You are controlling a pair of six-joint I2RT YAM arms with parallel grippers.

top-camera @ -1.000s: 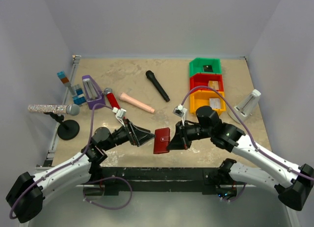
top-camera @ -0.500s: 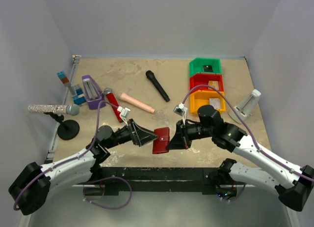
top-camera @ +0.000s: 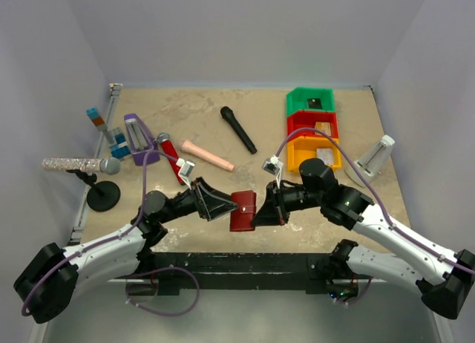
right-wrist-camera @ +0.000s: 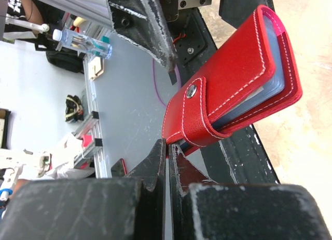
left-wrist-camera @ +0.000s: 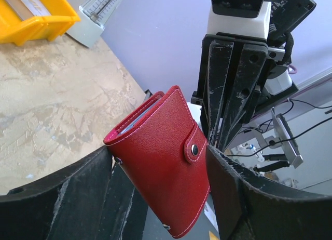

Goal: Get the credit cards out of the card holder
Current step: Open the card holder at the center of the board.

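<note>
The dark red card holder [top-camera: 243, 210] hangs in the air above the table's front edge, closed, its snap tab [left-wrist-camera: 193, 146] fastened. My right gripper [top-camera: 260, 213] is shut on the holder's lower edge [right-wrist-camera: 179, 141] and carries it. My left gripper [top-camera: 226, 206] is open, its two fingers [left-wrist-camera: 78, 193] standing on either side of the holder [left-wrist-camera: 166, 167], very close to it. Grey-blue sleeves [right-wrist-camera: 259, 97] show at the holder's open side. No card shows inside it. A black card [top-camera: 315, 102], a tan card [top-camera: 323, 128] and a silver card [top-camera: 326, 156] lie in the bins.
Green [top-camera: 297, 102], red [top-camera: 297, 124] and yellow [top-camera: 300, 156] bins stand at the back right, a white stand [top-camera: 375, 157] beside them. A black microphone [top-camera: 237, 129], a pink cylinder [top-camera: 208, 155], a red microphone [top-camera: 171, 154], a purple stand [top-camera: 139, 139] and a microphone stand [top-camera: 102, 194] lie left and middle.
My left gripper has moved right until its open fingers flank the holder. My right gripper has kept hold of the holder and barely moved.
</note>
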